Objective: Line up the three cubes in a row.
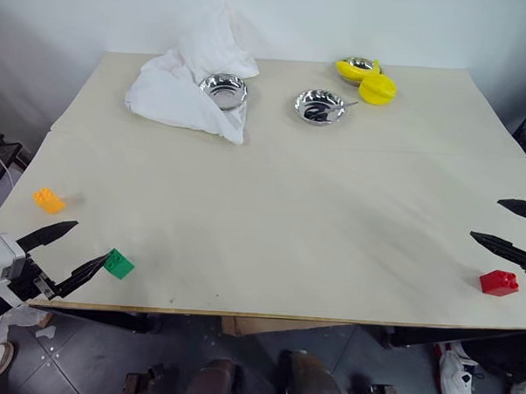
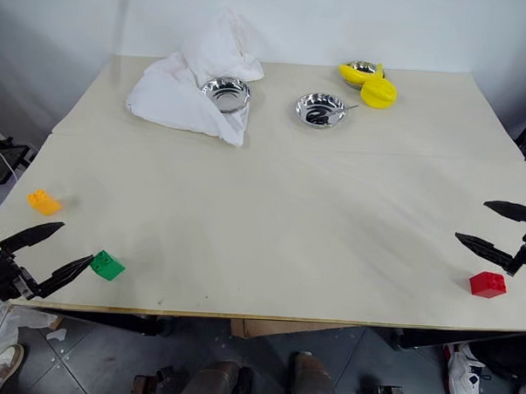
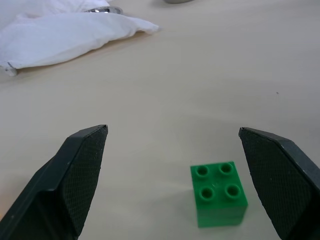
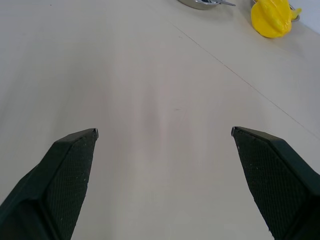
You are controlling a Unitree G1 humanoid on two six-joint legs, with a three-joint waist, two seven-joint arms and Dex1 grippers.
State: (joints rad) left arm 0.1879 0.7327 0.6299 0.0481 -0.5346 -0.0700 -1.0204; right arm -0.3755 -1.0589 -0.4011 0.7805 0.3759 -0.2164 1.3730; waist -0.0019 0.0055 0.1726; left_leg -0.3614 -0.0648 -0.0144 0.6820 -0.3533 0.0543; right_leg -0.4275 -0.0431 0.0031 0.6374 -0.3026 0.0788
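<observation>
Left pincer [image 1: 71,251] gapes wide, empty, at the near-left green cube [image 1: 118,263]; right pincer [image 1: 509,226] wide, empty, beside the red cube [image 1: 498,283]; orange cube [image 1: 48,200] far-left on the bench [image 1: 280,215].

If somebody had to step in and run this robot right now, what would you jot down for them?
Left pincer: open, empty, green cube just ahead of it, untouched.
Right pincer: open, empty, beside the red cube.
Orange cube: near the table's left edge, beyond the green one.
Done: nothing; the cubes lie scattered, red far from the other two.
Left: gather all three into one row.
</observation>
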